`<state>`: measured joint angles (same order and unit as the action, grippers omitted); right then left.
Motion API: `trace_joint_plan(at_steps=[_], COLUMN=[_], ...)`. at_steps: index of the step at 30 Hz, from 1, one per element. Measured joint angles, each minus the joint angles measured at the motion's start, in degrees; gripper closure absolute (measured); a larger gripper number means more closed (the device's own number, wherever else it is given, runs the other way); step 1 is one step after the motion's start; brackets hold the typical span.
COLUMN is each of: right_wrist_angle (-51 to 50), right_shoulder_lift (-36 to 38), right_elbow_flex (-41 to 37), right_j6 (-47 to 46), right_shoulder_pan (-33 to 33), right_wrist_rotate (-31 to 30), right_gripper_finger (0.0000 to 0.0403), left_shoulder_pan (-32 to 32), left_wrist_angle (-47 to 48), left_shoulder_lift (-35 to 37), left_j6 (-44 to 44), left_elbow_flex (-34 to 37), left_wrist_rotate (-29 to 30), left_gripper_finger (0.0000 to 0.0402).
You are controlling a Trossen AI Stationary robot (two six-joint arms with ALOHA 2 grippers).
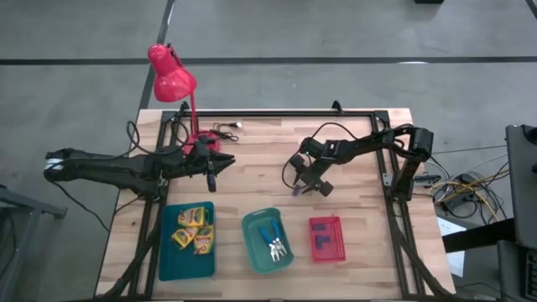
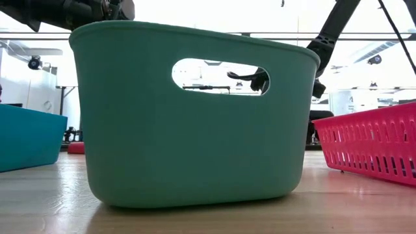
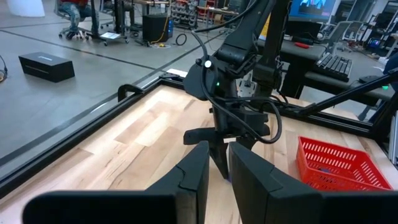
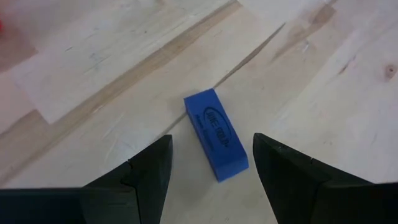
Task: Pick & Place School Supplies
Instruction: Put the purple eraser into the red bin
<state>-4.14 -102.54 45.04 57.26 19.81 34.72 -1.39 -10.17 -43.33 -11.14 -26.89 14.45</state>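
A small blue-purple rectangular block [image 4: 216, 134] with printed lettering lies flat on the wooden table [image 1: 252, 168], also seen near the table's middle [image 1: 295, 192]. My right gripper [image 4: 211, 140] is down low by it, open, one finger on either side and touching nothing. My left gripper [image 1: 214, 164] waits higher up beside the red lamp's base, its fingers [image 3: 198, 163] a narrow gap apart with nothing between them. Yellow-green crayon boxes [image 1: 193, 228] lie in the teal tray [image 1: 168, 264]. Blue-handled pliers [image 1: 273, 242] lie in the green basket [image 1: 252, 252]. Purple blocks [image 1: 321, 237] lie in the red tray [image 1: 336, 252].
The red desk lamp [image 1: 172, 75] stands at the far left, its cable [image 1: 225, 128] on the table. A black frame [image 1: 277, 112] rims the table. The three containers line the near edge. In the low view the green basket [image 2: 195, 117] fills the middle.
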Motion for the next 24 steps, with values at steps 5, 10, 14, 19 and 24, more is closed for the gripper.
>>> trace_joint_plan(at_steps=[5, 10, 14, 19, 24], right_wrist_angle=[0.0, -0.8, -2.1, -2.4, -3.4], right_shoulder_lift=[0.0, 0.0, 0.0, 0.0, 0.1], right_elbow_flex=[0.0, 0.1, 0.1, 0.4, 0.6], right_j6=[-0.3, -4.5, -5.8, -5.8, -6.9], right_shoulder_pan=[-0.1, -0.1, -0.1, -0.2, -0.2], right_wrist_rotate=[-0.2, -0.4, -0.4, -0.4, -0.4], right_gripper_finger=[0.0184, 0.0184, 0.0184, 0.0184, 0.0184], left_shoulder_pan=[0.0, 0.0, 0.0, 0.0, 0.0], left_wrist_angle=[0.0, 0.0, 0.0, 0.0, 0.0], left_shoulder_lift=[0.0, 0.0, 0.0, 0.0, 0.0], left_j6=[0.0, 0.0, 0.0, 0.0, 0.0], left_elbow_flex=[0.0, 0.0, 0.0, 0.0, 0.0], left_wrist_rotate=[0.0, 0.0, 0.0, 0.0, 0.0], left_gripper_finger=[0.0335, 0.0335, 0.0335, 0.0335, 0.0335])
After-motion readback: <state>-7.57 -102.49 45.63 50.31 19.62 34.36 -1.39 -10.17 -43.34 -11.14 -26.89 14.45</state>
